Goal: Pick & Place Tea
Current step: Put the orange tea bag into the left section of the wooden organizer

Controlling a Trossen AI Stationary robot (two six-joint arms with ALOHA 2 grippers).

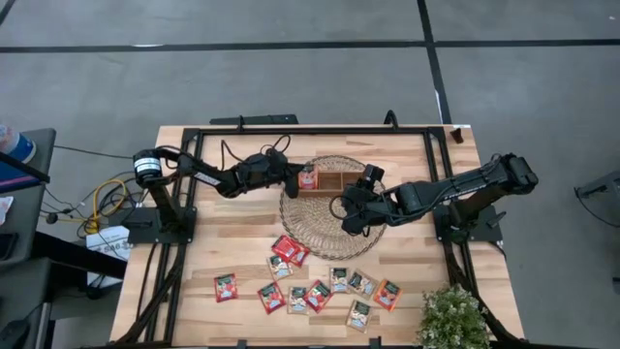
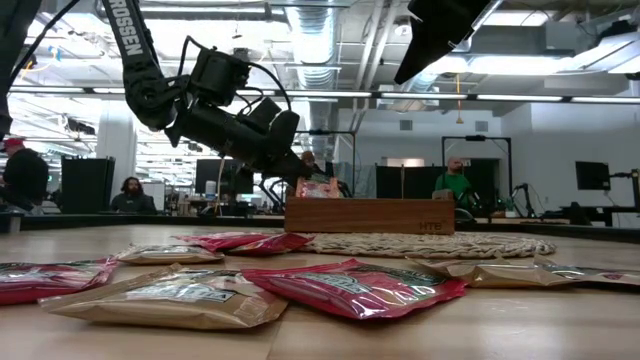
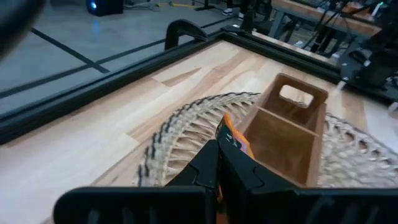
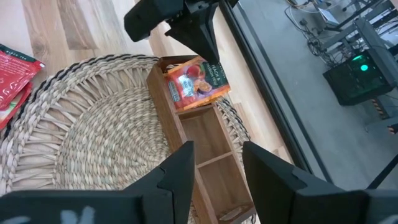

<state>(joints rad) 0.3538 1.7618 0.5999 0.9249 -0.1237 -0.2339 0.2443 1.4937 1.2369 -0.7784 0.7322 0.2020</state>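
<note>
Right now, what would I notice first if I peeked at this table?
The left pincer pinches a red-orange tea sachet over the end compartment of the wooden tray, which sits on a round wicker mat. More sachets lie scattered on the table's near side.

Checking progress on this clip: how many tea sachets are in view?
12: one tea sachet in the left fingers at the wooden tray's end compartment, eleven loose on the table beside the wicker mat; overlaps may hide more.
</note>
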